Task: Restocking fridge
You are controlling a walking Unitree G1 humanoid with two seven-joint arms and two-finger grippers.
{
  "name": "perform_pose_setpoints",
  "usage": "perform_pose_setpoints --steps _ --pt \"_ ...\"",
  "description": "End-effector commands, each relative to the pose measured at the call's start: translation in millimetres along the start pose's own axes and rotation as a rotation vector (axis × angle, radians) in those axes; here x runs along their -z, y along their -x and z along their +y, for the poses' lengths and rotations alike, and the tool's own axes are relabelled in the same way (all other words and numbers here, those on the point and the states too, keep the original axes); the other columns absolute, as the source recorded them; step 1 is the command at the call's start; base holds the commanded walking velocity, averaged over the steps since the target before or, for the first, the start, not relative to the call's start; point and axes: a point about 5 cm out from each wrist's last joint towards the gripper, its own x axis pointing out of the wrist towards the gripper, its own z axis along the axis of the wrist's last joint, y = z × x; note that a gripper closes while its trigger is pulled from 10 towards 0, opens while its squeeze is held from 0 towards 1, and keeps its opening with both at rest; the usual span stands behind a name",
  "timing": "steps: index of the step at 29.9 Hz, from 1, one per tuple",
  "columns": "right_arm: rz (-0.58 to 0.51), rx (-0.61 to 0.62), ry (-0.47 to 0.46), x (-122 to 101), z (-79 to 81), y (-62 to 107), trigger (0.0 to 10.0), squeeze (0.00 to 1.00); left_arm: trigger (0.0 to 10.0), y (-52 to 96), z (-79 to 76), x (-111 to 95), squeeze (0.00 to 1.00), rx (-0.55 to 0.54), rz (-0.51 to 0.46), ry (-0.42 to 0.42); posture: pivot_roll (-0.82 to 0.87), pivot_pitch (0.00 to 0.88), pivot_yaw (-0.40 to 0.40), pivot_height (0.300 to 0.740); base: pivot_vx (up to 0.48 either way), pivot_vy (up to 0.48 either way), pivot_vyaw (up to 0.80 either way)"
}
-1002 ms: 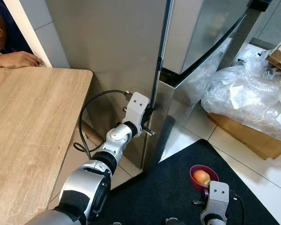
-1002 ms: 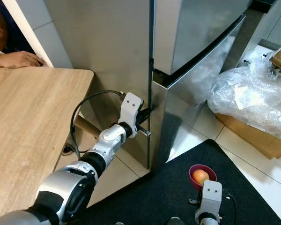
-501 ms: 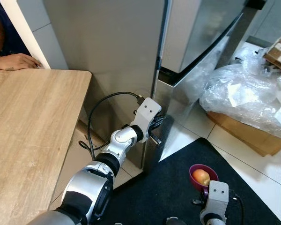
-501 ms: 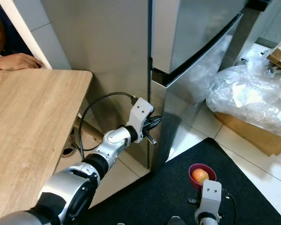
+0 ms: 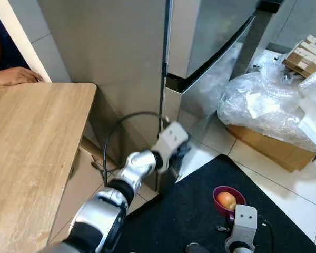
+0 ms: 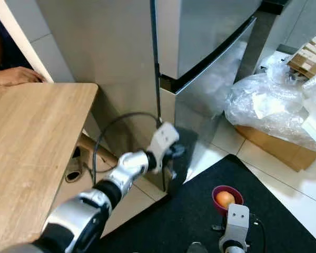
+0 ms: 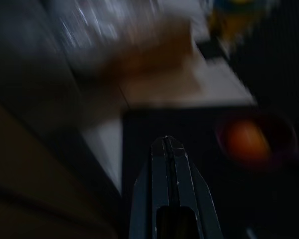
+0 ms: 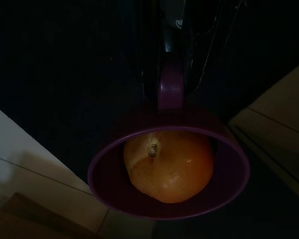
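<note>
The steel fridge point(image 5: 210, 31) stands ahead with both doors shut. Its lower door point(image 5: 200, 100) meets the grey side panel at a corner. My left gripper point(image 5: 182, 153) hangs low by that corner, over the floor. The blurred left wrist view has the gripper point(image 7: 167, 144) with its fingers point(image 7: 159, 164) pressed together on nothing. My right gripper point(image 8: 170, 82) is shut on the handle of a purple cup point(image 5: 229, 197), held low over the black mat. An orange fruit point(image 8: 168, 167) lies inside the cup.
A wooden table point(image 5: 31, 147) fills the left, with a person's hand point(image 5: 13, 76) resting at its far edge. A cardboard box under clear plastic wrap point(image 5: 263, 105) sits on the white tiles to the right. A black mat point(image 5: 184, 211) covers the floor before the fridge.
My left gripper has dropped lower and come away from the edge of the lower door. The head camera has shifted a little. The right gripper and cup stay put.
</note>
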Motion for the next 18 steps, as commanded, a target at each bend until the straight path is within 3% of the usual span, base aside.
perform_pose_setpoints --steps 1,2,3,5,6,9,12,13,15,16,17,18 --pt "0.020 -0.001 0.001 4.5 -1.9 2.5 10.0 0.00 10.0 3.4 -2.9 14.4 0.00 -0.014 0.062 0.022 -0.16 0.166 0.040 0.731 0.000 0.000 0.00" --pt "0.022 -0.008 0.011 5.2 -1.8 3.0 10.0 0.00 10.0 10.8 -1.1 29.1 0.00 -0.055 0.113 0.056 -0.16 0.164 0.039 0.731 0.000 0.000 0.00" --pt "0.022 -0.008 0.011 5.2 -1.8 3.0 10.0 0.00 10.0 10.8 -1.1 29.1 0.00 -0.055 0.113 0.056 -0.16 0.164 0.039 0.731 0.000 0.000 0.00" --pt "0.030 -0.014 0.024 6.3 -2.9 3.4 10.0 0.00 10.0 42.3 5.7 72.3 0.00 -0.224 0.210 0.168 -0.16 0.155 0.026 0.731 0.000 0.000 0.00" --pt "0.030 -0.014 0.024 6.3 -2.9 3.4 10.0 0.00 10.0 42.3 5.7 72.3 0.00 -0.224 0.210 0.168 -0.16 0.155 0.026 0.731 0.000 0.000 0.00" --pt "0.038 -0.024 0.036 5.2 -3.8 1.6 10.0 0.00 10.0 85.0 9.2 114.2 0.00 -0.456 0.251 0.308 -0.15 0.144 0.001 0.731 0.000 0.000 0.00" --pt "0.039 -0.027 0.039 4.9 -3.8 1.1 10.0 0.00 10.0 90.5 8.6 118.8 0.00 -0.482 0.254 0.315 -0.15 0.144 0.001 0.731 0.000 0.000 0.00" --pt "0.039 -0.035 0.048 3.2 -3.2 -0.4 10.0 0.00 10.0 100.0 6.3 128.4 0.00 -0.537 0.268 0.342 -0.14 0.141 -0.010 0.731 0.000 0.000 0.00" --pt "0.039 -0.035 0.048 3.2 -3.2 -0.4 10.0 0.00 10.0 100.0 6.3 128.4 0.00 -0.537 0.268 0.342 -0.14 0.141 -0.010 0.731 0.000 0.000 0.00" --pt "0.037 -0.047 0.060 0.9 -2.4 -2.5 10.0 0.00 10.0 110.8 0.5 141.0 0.00 -0.605 0.295 0.385 -0.13 0.134 -0.023 0.731 0.000 0.000 0.00" --pt "0.037 -0.047 0.060 0.9 -2.4 -2.5 10.0 0.00 10.0 110.8 0.5 141.0 0.00 -0.605 0.295 0.385 -0.13 0.134 -0.023 0.731 0.000 0.000 0.00" --pt "0.038 -0.061 0.083 -2.3 0.1 -5.7 10.0 0.00 10.0 125.3 -12.6 159.4 0.00 -0.675 0.358 0.409 -0.12 0.127 -0.038 0.731 0.000 0.000 0.00"
